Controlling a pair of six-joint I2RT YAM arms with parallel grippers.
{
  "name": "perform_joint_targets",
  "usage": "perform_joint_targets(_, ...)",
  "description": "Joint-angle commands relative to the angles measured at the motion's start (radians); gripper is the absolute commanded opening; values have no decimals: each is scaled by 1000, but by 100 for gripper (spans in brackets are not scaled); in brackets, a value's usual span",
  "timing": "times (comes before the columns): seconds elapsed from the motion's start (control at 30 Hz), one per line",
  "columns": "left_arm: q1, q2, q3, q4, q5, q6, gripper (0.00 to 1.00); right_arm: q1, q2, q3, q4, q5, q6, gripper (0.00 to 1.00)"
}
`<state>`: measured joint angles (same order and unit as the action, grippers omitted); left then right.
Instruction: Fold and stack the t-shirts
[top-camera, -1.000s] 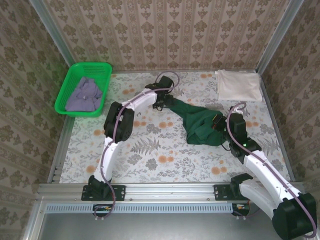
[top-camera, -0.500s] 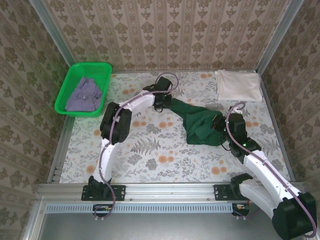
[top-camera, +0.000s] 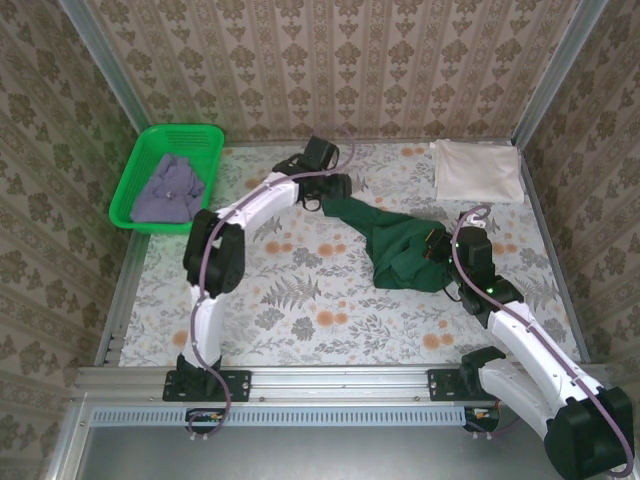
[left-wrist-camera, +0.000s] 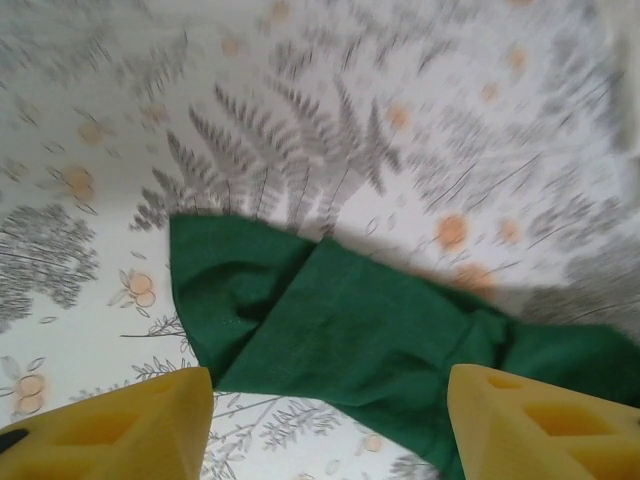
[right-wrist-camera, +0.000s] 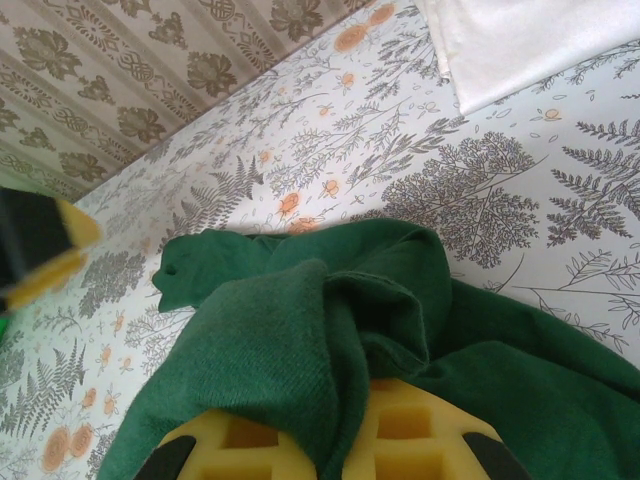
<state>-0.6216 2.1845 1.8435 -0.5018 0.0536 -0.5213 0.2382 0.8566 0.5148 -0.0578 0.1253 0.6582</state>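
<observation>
- Top view: the left arm stretches to upper centre, left gripper (top-camera: 335, 188) at the dark green shirt's (top-camera: 395, 245) sleeve tip. The bent right arm's right gripper (top-camera: 437, 252) is at the shirt's right edge.
- Left wrist view: fingers (left-wrist-camera: 150, 425) spread, sleeve lying between them.
- Right wrist view: pads (right-wrist-camera: 400, 425) pinch a shirt fold, bottom centre.

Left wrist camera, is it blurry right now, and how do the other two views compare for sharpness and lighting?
Left wrist: motion blur smears the fern print of the tablecloth, worst toward the upper right; the dark green t-shirt is soft-edged. Right wrist: sharp on that shirt's knit, though the cream-white t-shirt is bright and nearly featureless. Top external: sharp, evenly lit, faint shadows, no glare.
</observation>
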Motion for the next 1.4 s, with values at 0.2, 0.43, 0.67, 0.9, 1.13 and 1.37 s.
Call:
perform_joint_targets(0.2, -4, 185, 140, -122, 1, 128, 69, -8, 9, 8, 12, 11, -11, 0)
perform_joint_targets(0.43, -10, 239, 183, -121, 45, 112, 55, -10, 16, 9, 13, 9, -9, 0)
perform_joint_targets(0.67, -25, 264, 247, -204, -60, 144, 67, -10, 13, 10, 13, 7, -8, 0)
perform_joint_targets(0.9, -47, 298, 258, -242, -89, 169, 62, -10, 14, 8, 15, 4, -6, 0)
perform_joint_targets(1.13, -53, 256, 219, -185, -56, 138, 6, -11, 15, 11, 10, 10, -9, 0)
perform_joint_targets(1.37, -52, -88, 101, -116, -160, 153, 0, -21, -12, 47, -32, 30, -25, 0)
